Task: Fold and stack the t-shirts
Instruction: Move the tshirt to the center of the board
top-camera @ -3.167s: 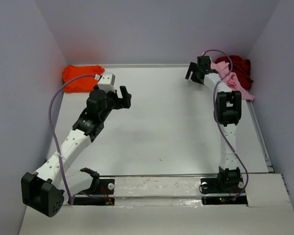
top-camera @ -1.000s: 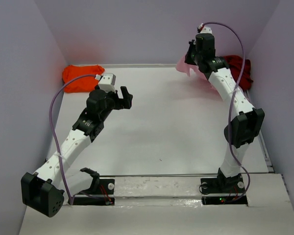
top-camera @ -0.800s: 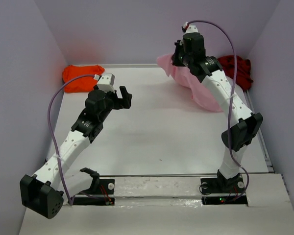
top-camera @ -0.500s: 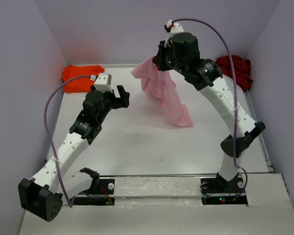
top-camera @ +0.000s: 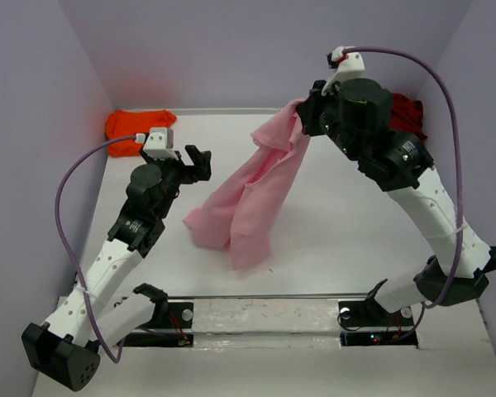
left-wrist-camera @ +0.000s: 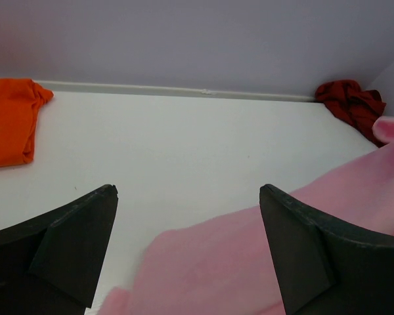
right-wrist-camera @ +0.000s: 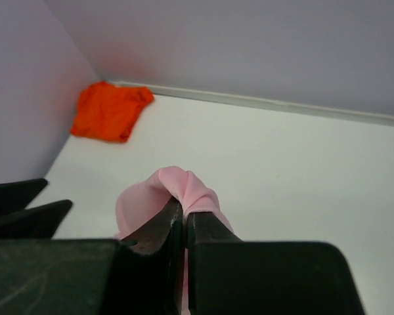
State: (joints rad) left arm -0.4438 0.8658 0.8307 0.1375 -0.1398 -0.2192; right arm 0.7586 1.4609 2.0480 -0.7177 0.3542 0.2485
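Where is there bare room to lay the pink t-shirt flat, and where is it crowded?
Widest bare patch: the right half of the table, between the hanging pink t-shirt, the dark red t-shirt and the right arm. A second strip runs along the back wall beside the orange t-shirt. Crowded: left-centre, around the open left hand and the pink cloth's trailing end.

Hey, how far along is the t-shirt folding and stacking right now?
Early; nothing is stacked. The orange t-shirt lies as a compact bundle in the far-left corner, possibly folded. In hand: the right gripper is shut on the pink t-shirt, lifted, its lower end on the table; the left gripper is open nearby. Left: folding it, the crumpled dark red t-shirt at far right, and stacking.
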